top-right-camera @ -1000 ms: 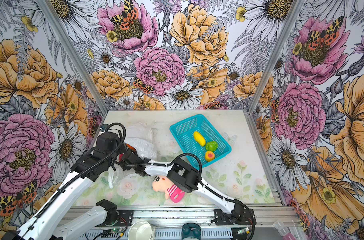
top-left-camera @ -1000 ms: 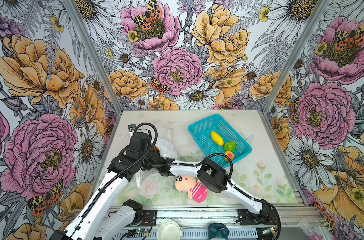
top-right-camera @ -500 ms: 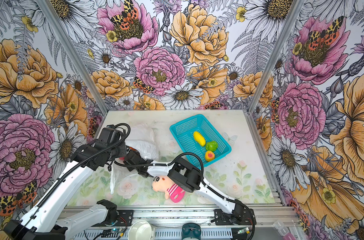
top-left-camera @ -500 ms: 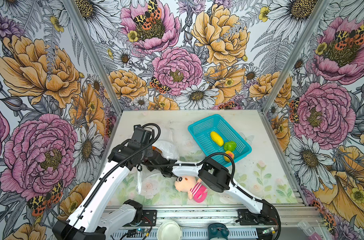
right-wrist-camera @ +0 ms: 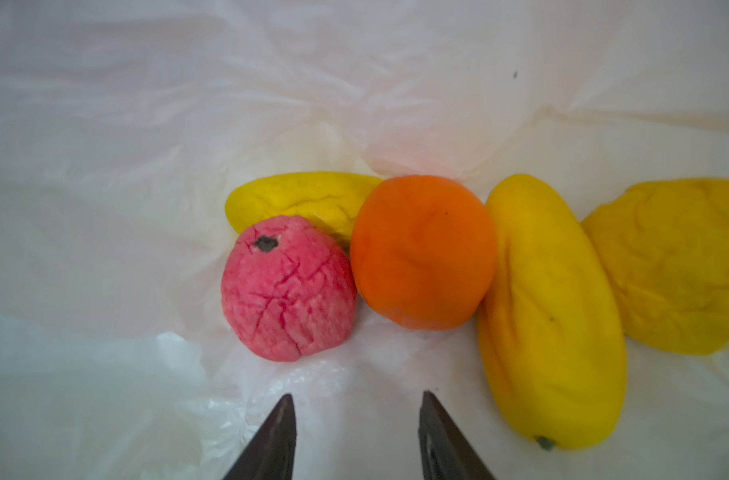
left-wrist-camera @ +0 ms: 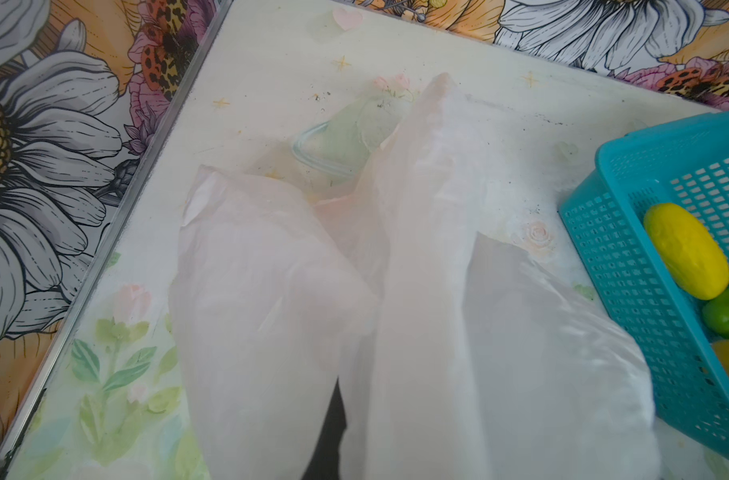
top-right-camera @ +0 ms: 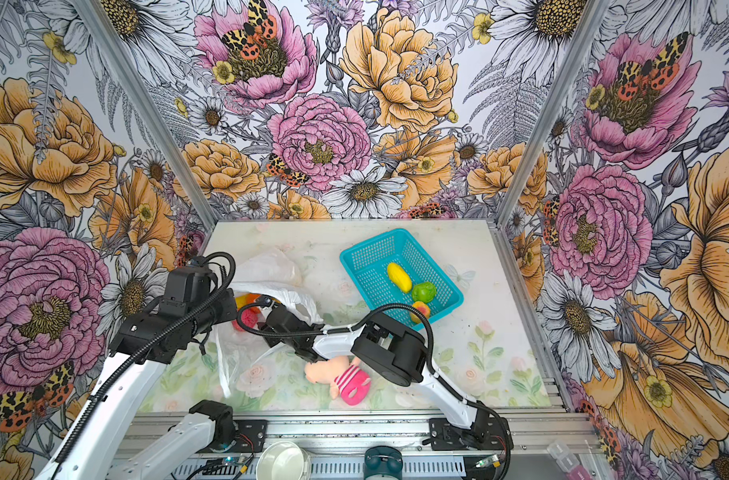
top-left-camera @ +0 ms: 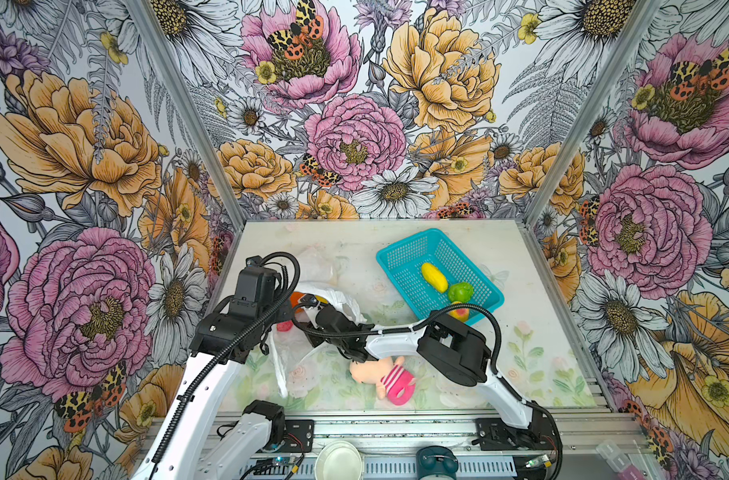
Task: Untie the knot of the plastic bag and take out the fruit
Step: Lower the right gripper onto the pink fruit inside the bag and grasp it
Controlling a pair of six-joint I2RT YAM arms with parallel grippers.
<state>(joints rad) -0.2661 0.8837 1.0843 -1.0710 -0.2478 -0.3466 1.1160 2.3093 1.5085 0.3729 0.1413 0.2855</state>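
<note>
- inside the bag (right-wrist-camera: 105, 124), the right claw (right-wrist-camera: 354, 401) is hovering part-spread, empty, needing centring on the pink fruit (right-wrist-camera: 288, 291).
- left claw, hidden, is seemingly pinching the bag.

Translucent white crinkly plastic bag (right-wrist-camera: 105, 124); pink-red round toy fruit (right-wrist-camera: 288, 291); orange round toy fruit (right-wrist-camera: 421, 253); teal perforated plastic basket (top-left-camera: 404, 266); pink-striped plush doll (top-left-camera: 392, 378).

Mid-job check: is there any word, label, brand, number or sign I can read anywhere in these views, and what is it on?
No text can be read in any view.
The plastic bag is plain white; the teal basket bears no label; the orange toy fruit and pink-red toy fruit show only cracks and specks; the plush doll has stripes, no letters.
</note>
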